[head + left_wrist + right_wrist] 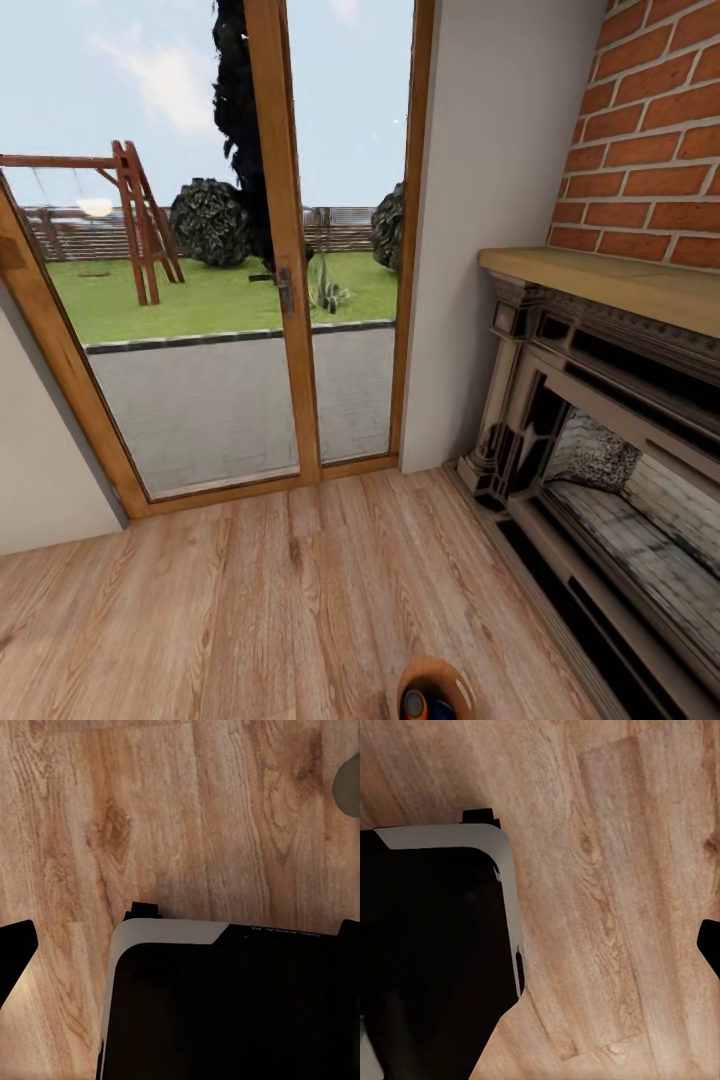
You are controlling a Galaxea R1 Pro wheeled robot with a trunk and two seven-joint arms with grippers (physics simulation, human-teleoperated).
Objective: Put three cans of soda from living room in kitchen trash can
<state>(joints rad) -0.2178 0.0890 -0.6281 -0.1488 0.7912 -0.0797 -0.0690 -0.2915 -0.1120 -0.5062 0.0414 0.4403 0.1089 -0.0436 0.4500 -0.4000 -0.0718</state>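
In the living room corner, head view: light wood plank floor (250, 600) runs to wood-framed glass doors (285, 250), with lawn, paving and a wooden swing frame (135, 220) outside. Right of the doors, a red-brick chimney (650, 130) rises over a pale wooden mantel (610, 280) and a dark carved fireplace surround (560, 420), matt and ornate.

At the lower edge of that view, just ahead of the robot's base: small round bin, orange-brown inside (437, 688), rim up. In it, 2 grey-topped cans, 1 orange (414, 706), 1 dark blue (443, 710); a 3rd cannot be made out. Long axes appear upright.

Both wrist views look down on grained planks past the robot's dark, grey-edged base (225, 1005). Jaws' state: cannot tell for either arm. Bin sits slightly right of centre, so the right arm is probably nearer. Judgement: the bin's load still needs carrying to the kitchen.
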